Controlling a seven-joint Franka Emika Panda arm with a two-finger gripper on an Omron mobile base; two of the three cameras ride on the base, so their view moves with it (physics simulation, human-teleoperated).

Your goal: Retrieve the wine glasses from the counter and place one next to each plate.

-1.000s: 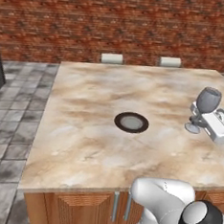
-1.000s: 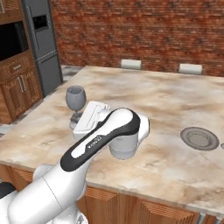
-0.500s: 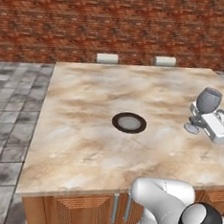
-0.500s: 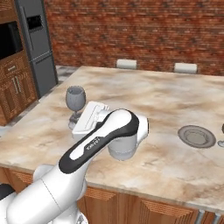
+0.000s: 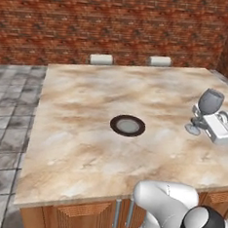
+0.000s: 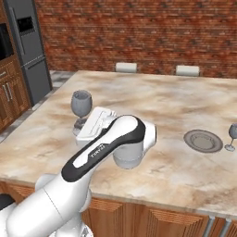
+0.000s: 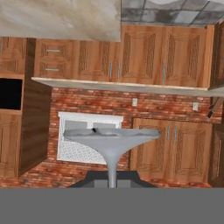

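Jaws: closed down on the stem of a wine glass point(image 6: 81, 103), as narrow as they go. In the hand view the stem point(image 7: 112, 173) rises from between the fingertips to the round foot, which spans the frame edge-on. The gripper point(image 6: 83, 127) meets the glass low, just under the bowl; the exact contact is hidden by the hand.

Handling, as a judgement: the glass is light, rigid, thin and breakable, with a smooth surface that may slip. The stem is the correct hold; it is narrow enough for the fingers and keeps pressure off the bowl. A hard squeeze or a knock against the stone would be the risk. The weight sits in the bowl above the grip, so it should be kept upright.

Glass position: held over the counter point(image 5: 82, 108), near its edge, bowl up, well apart from the plate point(image 5: 127, 125).

Second glass point(image 6: 232, 136): standing just beside the other plate point(image 6: 202, 140), so one placement appears done.

Arm: folded forward from the base, forearm level, wrist turned so the hand lies sideways.
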